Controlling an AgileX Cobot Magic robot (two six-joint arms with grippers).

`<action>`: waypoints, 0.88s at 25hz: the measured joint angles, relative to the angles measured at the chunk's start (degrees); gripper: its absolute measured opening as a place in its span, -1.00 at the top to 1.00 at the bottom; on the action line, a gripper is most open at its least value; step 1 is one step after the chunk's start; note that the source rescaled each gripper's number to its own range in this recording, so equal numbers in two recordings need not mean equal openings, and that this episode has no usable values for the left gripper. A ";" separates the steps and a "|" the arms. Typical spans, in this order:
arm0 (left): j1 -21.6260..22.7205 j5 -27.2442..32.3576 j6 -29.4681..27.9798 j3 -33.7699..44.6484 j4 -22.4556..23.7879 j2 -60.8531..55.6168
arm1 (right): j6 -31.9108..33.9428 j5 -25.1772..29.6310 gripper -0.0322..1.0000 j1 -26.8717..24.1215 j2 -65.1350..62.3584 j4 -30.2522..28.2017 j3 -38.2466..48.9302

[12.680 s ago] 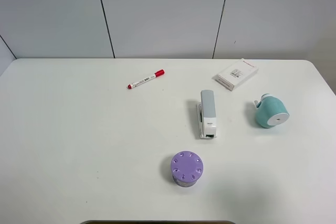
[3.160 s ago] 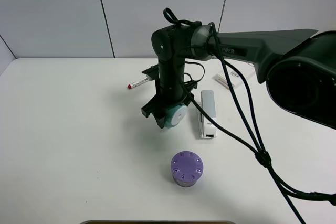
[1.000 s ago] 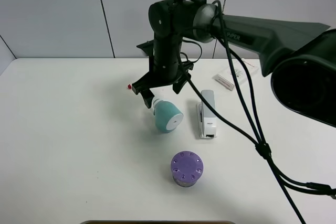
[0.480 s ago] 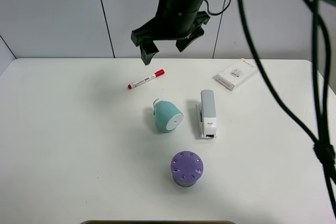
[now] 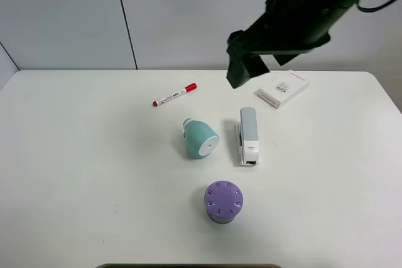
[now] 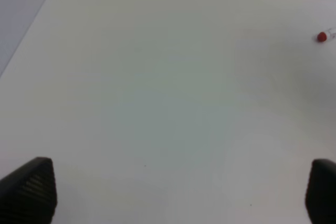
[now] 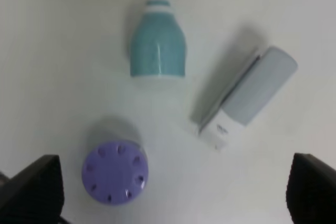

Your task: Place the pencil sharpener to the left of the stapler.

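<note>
The teal pencil sharpener [image 5: 200,138] lies on its side on the white table, just left of the grey and white stapler [image 5: 249,136], with a small gap between them. The right wrist view looks down on both the sharpener [image 7: 157,40] and the stapler [image 7: 244,95]. My right gripper [image 7: 172,192] is open and empty, high above the table; in the high view it is a dark blur [image 5: 251,67] over the table's back. My left gripper [image 6: 173,192] is open over bare table, far from both things, and is out of the high view.
A purple cylinder with a dotted top [image 5: 223,202] stands in front of the sharpener and the stapler. A red-capped marker [image 5: 174,95] lies at the back left of them, a flat white box [image 5: 282,88] at the back right. The table's right edge [image 5: 386,98] is near the box.
The right gripper let go of the sharpener left of the stapler, rose, and has now swung to the right above the table's back. The sharpener has stayed where it was set down.
</note>
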 joint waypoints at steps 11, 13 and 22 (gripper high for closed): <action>0.00 0.00 0.00 0.00 0.00 0.00 | 4.83 0.08 -0.78 0.05 -24.25 -3.63 17.18; 0.00 0.00 0.00 0.00 0.00 0.00 | 5.02 0.08 -0.78 -1.12 -29.40 -5.16 20.55; 0.00 0.00 0.00 0.00 0.00 0.00 | 4.68 0.17 -0.78 -20.91 -54.41 -7.23 36.40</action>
